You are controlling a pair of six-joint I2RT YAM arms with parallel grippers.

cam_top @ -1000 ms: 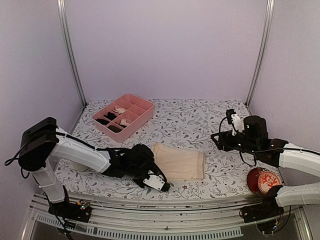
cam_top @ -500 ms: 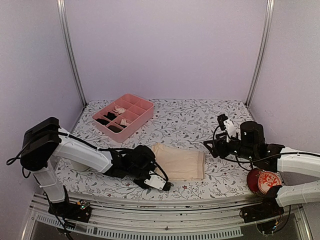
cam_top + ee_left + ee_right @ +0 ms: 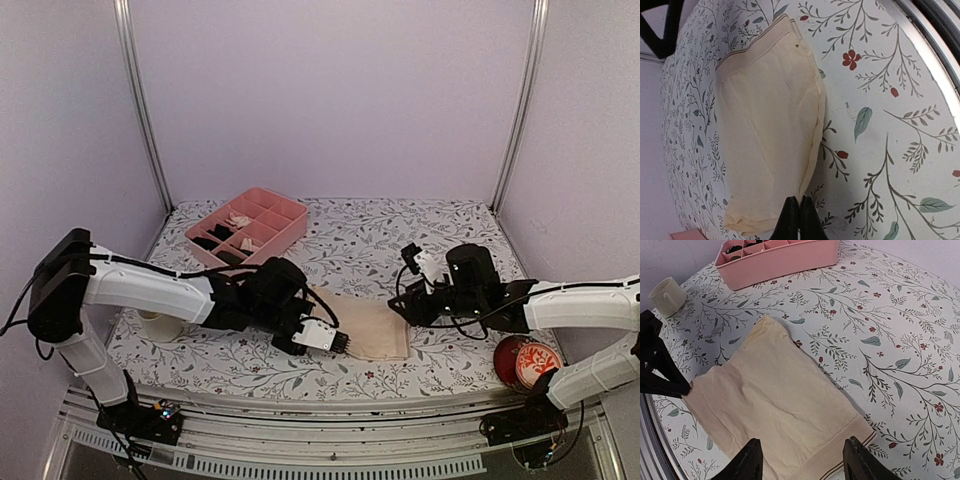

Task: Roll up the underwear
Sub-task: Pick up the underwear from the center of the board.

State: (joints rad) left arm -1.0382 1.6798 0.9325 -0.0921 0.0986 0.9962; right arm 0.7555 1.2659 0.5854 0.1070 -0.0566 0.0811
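Top external view: the pale peach underwear point(image 3: 368, 325) lies flat on the flowered table point(image 3: 440, 235). It is on the near side of the pink tray point(image 3: 292, 228), off to the tray's right and apart from it. My left gripper point(image 3: 338, 343) sits at the cloth's near left corner. My right gripper point(image 3: 400, 303) is at the cloth's far right edge, farther from the tray. A cup point(image 3: 152, 326) stands to the near left of the tray, partly behind my left arm. A red tin point(image 3: 528, 362) sits far to the tray's right, by the table's near edge.

Left wrist view: my left fingertips point(image 3: 790, 220) are pressed together with no gap. The seamed edge of the underwear runs straight into them close to a corner, so I have that hem pinched. The rest of the cloth is spread smooth, with its striped waistband at the end away from my fingertips.

Right wrist view: my right fingers point(image 3: 747, 462) stand well apart over the striped waistband, the end of the cloth farthest from the tray. They grip nothing, and I cannot tell whether they touch the fabric. At the opposite corner my left gripper's black tips meet on the cloth, which puckers up slightly there. The tray runs across the top of this view, with the cup off its left end.
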